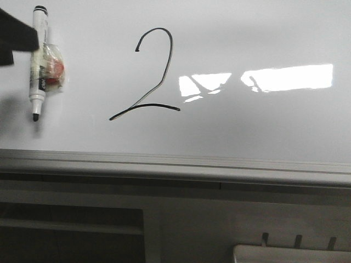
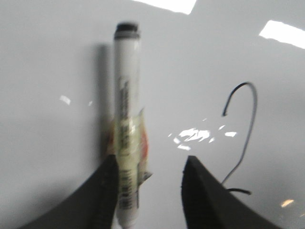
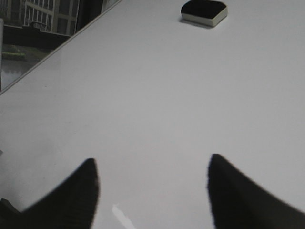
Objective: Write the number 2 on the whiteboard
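Observation:
A black number 2 [image 1: 148, 106] is drawn in the middle of the whiteboard [image 1: 247, 126]; its hooked top and diagonal [image 2: 254, 112] also show in the left wrist view. A white black-tipped marker [image 1: 38, 60], wrapped in clear tape with a red patch, lies flat on the board to the left of the digit. My left gripper [image 1: 11, 38] hangs over the marker's cap end. It is open [image 2: 150, 164], and the marker [image 2: 126, 105] lies just inside one finger [image 2: 102, 191], apart from the other. My right gripper [image 3: 152, 164] is open over the bare whiteboard [image 3: 167, 86].
A grey metal rail [image 1: 175, 164] runs along the board's near edge, with dark cabinet fronts [image 1: 71, 230] below it and a pale tray [image 1: 290, 253] at the bottom right. A black eraser [image 3: 204, 12] lies on the board far ahead of the right gripper. Window glare [image 1: 285, 76] sits right of the digit.

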`<state>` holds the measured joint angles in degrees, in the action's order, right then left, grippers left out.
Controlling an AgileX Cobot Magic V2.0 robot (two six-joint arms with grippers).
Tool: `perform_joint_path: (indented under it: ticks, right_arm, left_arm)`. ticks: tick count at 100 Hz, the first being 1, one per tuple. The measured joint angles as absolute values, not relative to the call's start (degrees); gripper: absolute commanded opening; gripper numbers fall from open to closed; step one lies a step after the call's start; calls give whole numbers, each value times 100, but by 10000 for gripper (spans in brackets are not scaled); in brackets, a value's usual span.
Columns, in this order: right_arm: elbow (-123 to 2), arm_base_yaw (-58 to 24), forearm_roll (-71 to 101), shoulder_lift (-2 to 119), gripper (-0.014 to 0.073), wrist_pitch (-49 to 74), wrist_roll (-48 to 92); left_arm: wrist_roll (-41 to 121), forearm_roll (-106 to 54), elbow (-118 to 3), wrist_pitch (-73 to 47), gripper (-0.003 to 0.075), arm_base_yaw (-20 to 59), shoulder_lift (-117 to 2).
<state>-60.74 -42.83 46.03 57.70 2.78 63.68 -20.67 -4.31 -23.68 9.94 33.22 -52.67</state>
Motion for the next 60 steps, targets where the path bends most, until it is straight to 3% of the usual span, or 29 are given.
perform_joint_path:
  ticks: [3,30,60]
  right_arm:
    - [-6005,-4283,4603,5609,-76,278,6368]
    - [-4748,-4283,4753,3946,-67,278,6360]
    - [-2508,-4283,4780,1252,-67,256,6360]
  left_arm:
    - [-2067,-260,-2368,994,-17,3322,-5055]
    - [-2067,995,-2368,691,-20,3322,-2728]
    - [-2067,2219,-2368,-1259,-20,3322,-688]
